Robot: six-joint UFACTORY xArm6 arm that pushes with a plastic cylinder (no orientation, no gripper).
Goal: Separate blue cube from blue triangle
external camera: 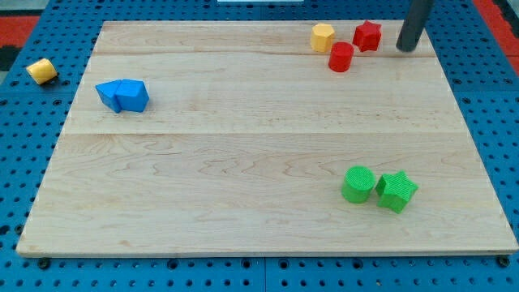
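Observation:
The blue cube (134,95) and the blue triangle (109,94) sit touching each other at the view's left on the wooden board (243,162), the triangle on the left side. My tip (405,48) is at the view's top right, far from both blue blocks, just right of a red star block (367,36).
A yellow block (323,37) and a red cylinder (341,57) lie near the top right. A green cylinder (358,183) and a green star block (396,191) sit at the lower right. A yellow block (41,70) lies off the board at the left.

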